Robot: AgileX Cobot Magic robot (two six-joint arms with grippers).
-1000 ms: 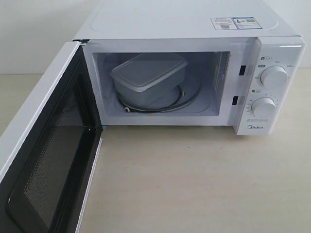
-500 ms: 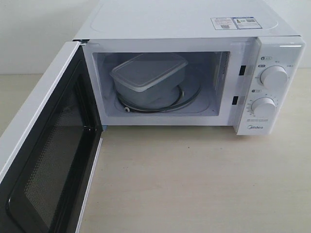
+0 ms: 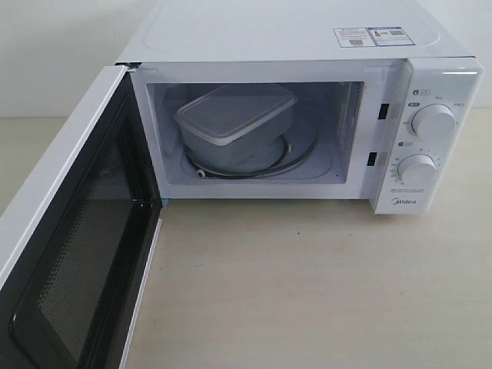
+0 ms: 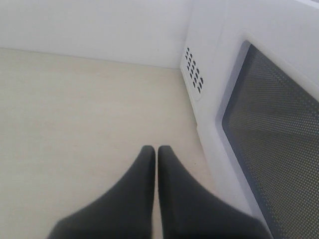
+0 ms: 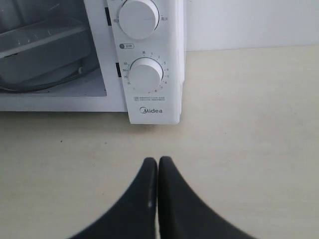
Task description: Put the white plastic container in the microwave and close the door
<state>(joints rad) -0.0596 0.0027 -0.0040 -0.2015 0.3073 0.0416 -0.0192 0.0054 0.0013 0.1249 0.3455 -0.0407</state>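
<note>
The white plastic container (image 3: 234,123) sits with its lid on inside the microwave (image 3: 292,46), on the glass turntable, left of the cavity's middle; its edge also shows in the right wrist view (image 5: 40,55). The door (image 3: 73,246) stands wide open, swung out to the left, its black mesh inner face showing. Its outer face with the dark window (image 4: 271,134) fills one side of the left wrist view. My left gripper (image 4: 156,149) is shut and empty over the table beside the door's outer face. My right gripper (image 5: 157,160) is shut and empty over the table in front of the dial panel (image 5: 144,74). Neither gripper shows in the exterior view.
A pale wooden tabletop (image 3: 307,292) stretches in front of the microwave. A white wall (image 4: 89,25) stands behind. The microwave's side vents (image 4: 194,69) face the left gripper's side.
</note>
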